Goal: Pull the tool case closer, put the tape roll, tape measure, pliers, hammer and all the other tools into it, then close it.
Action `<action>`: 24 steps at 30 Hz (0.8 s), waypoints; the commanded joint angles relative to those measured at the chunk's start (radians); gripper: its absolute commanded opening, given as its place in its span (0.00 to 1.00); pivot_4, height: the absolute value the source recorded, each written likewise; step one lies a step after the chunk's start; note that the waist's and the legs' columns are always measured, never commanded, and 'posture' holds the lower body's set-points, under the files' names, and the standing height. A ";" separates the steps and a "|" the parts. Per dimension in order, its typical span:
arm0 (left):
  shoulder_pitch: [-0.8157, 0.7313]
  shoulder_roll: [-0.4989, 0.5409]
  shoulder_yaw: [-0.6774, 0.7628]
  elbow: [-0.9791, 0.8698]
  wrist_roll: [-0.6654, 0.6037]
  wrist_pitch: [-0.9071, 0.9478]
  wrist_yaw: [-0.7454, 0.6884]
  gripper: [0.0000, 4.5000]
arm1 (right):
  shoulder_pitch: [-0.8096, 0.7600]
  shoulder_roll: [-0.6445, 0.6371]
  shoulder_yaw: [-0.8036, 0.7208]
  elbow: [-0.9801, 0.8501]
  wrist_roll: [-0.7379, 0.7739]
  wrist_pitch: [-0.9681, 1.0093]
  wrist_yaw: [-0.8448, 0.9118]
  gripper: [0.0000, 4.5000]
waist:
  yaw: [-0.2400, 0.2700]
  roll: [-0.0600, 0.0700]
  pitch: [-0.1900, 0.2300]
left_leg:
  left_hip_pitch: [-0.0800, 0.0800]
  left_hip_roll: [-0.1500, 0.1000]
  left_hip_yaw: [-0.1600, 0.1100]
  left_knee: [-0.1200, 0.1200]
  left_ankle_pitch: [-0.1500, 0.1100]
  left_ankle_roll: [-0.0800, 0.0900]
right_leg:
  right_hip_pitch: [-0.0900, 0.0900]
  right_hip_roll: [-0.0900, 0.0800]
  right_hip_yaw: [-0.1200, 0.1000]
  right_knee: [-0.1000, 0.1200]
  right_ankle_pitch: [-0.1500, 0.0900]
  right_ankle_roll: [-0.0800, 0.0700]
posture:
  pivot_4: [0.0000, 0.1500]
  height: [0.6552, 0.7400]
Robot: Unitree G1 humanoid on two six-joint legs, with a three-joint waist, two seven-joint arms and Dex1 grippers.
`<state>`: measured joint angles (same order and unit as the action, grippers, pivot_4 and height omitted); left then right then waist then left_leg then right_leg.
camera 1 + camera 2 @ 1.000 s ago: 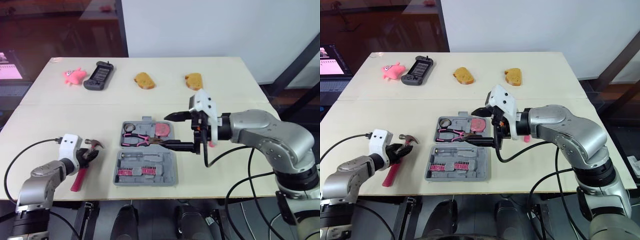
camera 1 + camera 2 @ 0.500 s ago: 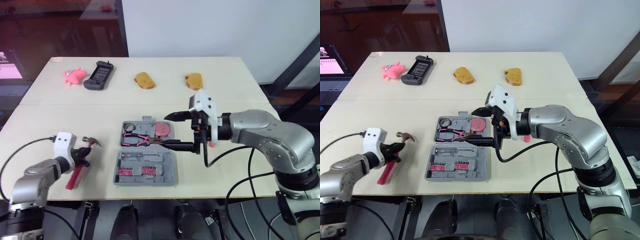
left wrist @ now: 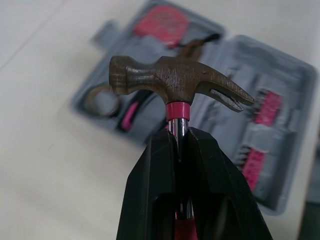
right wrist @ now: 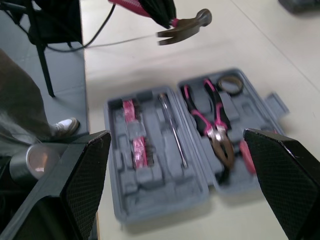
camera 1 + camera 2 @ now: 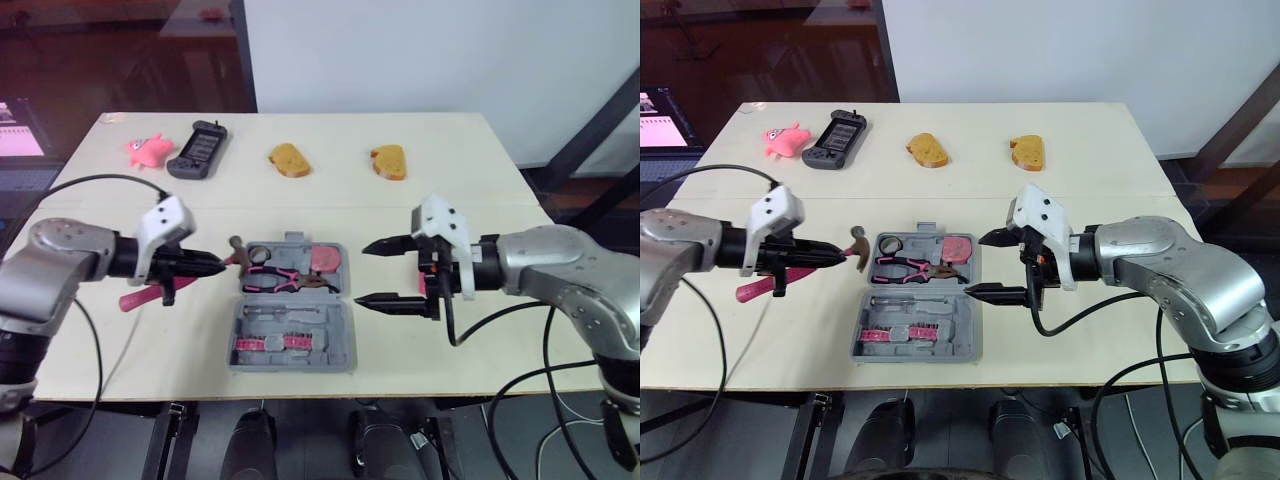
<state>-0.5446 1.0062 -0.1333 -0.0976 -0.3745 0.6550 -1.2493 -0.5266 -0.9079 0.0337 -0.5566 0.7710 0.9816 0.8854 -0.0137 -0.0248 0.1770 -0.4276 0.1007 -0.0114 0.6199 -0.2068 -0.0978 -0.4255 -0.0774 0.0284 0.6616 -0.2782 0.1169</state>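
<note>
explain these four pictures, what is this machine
It is a humanoid robot with two metal arms. The two wide pictures come from cameras in its head, looking down over a table. The two close ones come from cameras on its wrists. On the table lies an open grey tool case holding pliers, a tape roll and a pink tape measure. At the far edge lie a pink toy, a black device and two bread pieces. The left arm's two black fingers are shut on a hammer, held in the air near the case. The right arm's fingers are open and hold nothing.
</note>
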 commanded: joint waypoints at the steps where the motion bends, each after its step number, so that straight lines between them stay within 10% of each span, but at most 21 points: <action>1: -0.087 -0.044 -0.097 -0.045 0.047 -0.022 -0.044 0.01 | 0.064 -0.059 -0.104 -0.068 0.012 -0.013 0.003 1.00 | 0.004 0.000 0.001 | 0.000 0.000 0.000 0.000 0.000 0.000 | 0.000 0.000 0.000 0.000 0.000 0.000 | 1.00 0.77; 24: -0.475 -0.369 -0.676 0.021 0.324 0.294 -0.068 0.01 | 0.246 -0.111 -0.252 -0.189 -0.001 0.073 -0.175 1.00 | 0.004 -0.001 0.002 | -0.003 0.000 -0.001 0.009 -0.003 0.005 | 0.001 0.001 0.001 0.001 0.000 0.001 | 1.00 0.77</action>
<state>-0.9946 0.6415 -0.8055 -0.0687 -0.0664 0.9496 -1.3119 -0.2670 -1.0074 -0.1821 -0.7169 0.7576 1.0498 0.7203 -0.0098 -0.0256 0.1790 -0.4310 0.1004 -0.0127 0.6287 -0.2096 -0.0924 -0.4247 -0.0767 0.0293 0.6626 -0.2784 0.1183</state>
